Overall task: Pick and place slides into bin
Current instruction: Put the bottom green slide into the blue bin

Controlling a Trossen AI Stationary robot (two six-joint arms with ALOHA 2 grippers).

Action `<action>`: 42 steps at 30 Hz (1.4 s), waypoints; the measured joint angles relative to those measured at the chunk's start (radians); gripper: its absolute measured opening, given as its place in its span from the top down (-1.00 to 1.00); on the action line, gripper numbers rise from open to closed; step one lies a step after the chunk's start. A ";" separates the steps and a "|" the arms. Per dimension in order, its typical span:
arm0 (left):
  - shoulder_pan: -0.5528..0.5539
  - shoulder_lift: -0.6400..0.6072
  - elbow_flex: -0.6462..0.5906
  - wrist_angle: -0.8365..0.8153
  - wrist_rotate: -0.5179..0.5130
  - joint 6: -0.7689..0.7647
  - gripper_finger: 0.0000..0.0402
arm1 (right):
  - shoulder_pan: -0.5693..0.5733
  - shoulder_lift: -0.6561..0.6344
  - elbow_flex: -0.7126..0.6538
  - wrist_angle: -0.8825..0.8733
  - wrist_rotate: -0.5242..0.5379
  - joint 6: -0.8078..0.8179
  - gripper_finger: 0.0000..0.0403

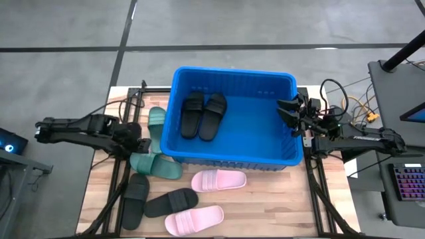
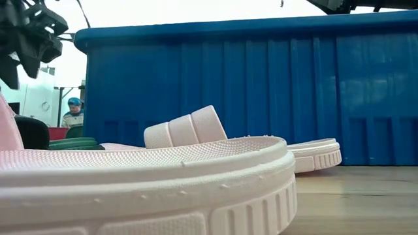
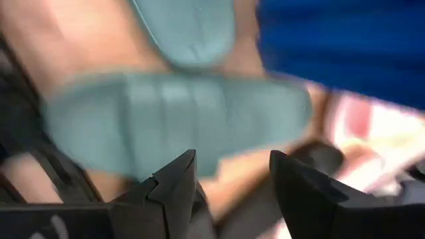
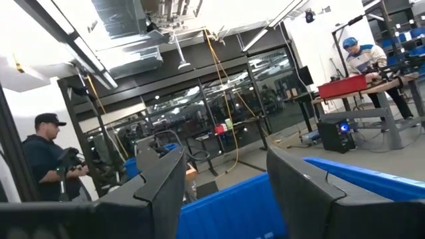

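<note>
The blue bin stands at the table's middle and far side, with two black slides lying side by side on its floor. On the table lie two green slides, two black slides and two pink slides. My left gripper is open and empty between the green slides, left of the bin. In its wrist view, a green slide lies just beyond the fingers. My right gripper is open and empty above the bin's right rim.
The bin's front wall stands close behind the pink slides. People show in the room beyond the table. Cables and a side table lie right of the table.
</note>
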 joint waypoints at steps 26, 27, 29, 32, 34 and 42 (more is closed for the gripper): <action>-0.490 0.478 0.319 -0.090 -0.230 -0.102 0.12 | 0.000 0.001 -0.001 -0.009 0.054 -0.011 0.00; -0.499 0.505 0.324 -0.090 -0.229 -0.113 0.12 | 0.000 0.001 -0.001 -0.011 0.054 -0.011 0.00; -0.513 0.563 0.332 -0.089 -0.229 -0.132 0.12 | 0.000 0.001 -0.001 -0.013 0.054 -0.008 0.00; -0.528 0.638 0.333 -0.090 -0.216 -0.170 0.12 | 0.000 0.001 -0.001 -0.015 0.054 -0.006 0.00; -0.533 0.680 0.333 -0.090 -0.215 -0.209 0.12 | 0.000 0.000 -0.001 -0.015 0.054 -0.004 0.00; -0.535 0.845 0.330 -0.164 -0.204 -0.308 0.12 | 0.000 0.001 -0.001 -0.015 0.052 0.004 0.00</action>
